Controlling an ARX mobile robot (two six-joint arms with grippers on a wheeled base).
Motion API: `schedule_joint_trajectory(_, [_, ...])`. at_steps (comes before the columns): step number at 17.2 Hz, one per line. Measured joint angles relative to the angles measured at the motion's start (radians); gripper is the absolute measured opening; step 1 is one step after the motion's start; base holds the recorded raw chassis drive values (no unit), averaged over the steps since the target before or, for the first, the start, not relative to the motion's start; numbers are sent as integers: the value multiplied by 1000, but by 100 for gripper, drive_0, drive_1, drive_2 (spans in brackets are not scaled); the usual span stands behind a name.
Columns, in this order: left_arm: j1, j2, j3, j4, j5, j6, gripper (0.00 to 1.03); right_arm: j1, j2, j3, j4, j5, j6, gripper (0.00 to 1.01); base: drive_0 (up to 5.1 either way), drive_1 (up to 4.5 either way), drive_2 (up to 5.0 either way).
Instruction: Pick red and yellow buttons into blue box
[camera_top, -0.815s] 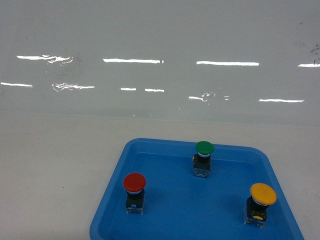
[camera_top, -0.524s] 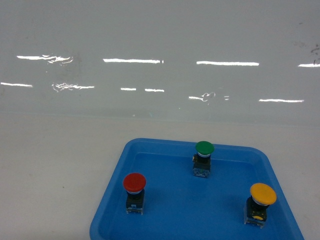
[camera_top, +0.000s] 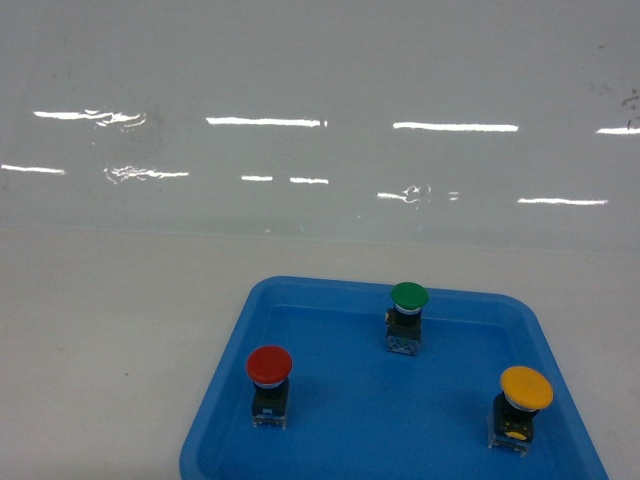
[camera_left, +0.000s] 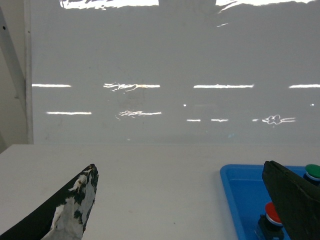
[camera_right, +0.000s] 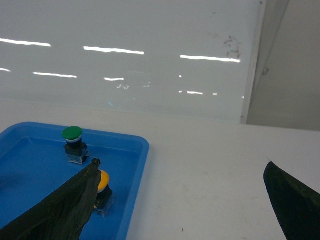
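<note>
The red button (camera_top: 269, 366) stands upright at the front left of a shallow blue tray (camera_top: 330, 288). The yellow button (camera_top: 526, 388) stands at the tray's front right. No other blue box is in view. Neither gripper shows in the head view. My left gripper (camera_left: 179, 170) is open and empty over bare table left of the tray, with the red button (camera_left: 272, 215) partly hidden behind its right finger. My right gripper (camera_right: 181, 165) is open and empty over bare table right of the tray, with the yellow button (camera_right: 102, 181) just behind its left finger.
A green button (camera_top: 408, 296) stands at the back middle of the tray. A glossy white wall panel (camera_top: 320, 120) rises behind the white table (camera_top: 110, 330). The panel's right edge and a plain wall (camera_right: 295, 65) show in the right wrist view.
</note>
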Motion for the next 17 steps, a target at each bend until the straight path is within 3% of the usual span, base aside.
schedule_joint_trajectory(1, [-3, 69, 0, 45, 3, -2, 98, 35, 38, 0, 40, 3, -6, 98, 0, 0, 0])
schedule_joint_trajectory(4, [-114, 377, 47, 217, 19, 7, 98, 153, 291, 21, 237, 36, -26, 98, 0, 0, 0])
schedule_joint_trajectory(5, [-136, 497, 108, 245, 36, -1, 98, 171, 383, 51, 287, 29, -28, 98, 0, 0, 0])
schedule_joint_trajectory(8, [-189, 790, 242, 332, 27, -20, 98, 162, 688, 181, 433, -25, -33, 98, 0, 0, 0])
schedule_joint_trajectory(13, [-246, 1145, 438, 350, 27, -11, 98, 121, 1052, 378, 353, -122, -38, 98, 0, 0, 0])
schedule_joint_trajectory(17, [-251, 1153, 443, 347, 24, -1, 98, 172, 1201, 459, 302, -163, -41, 98, 0, 0, 0])
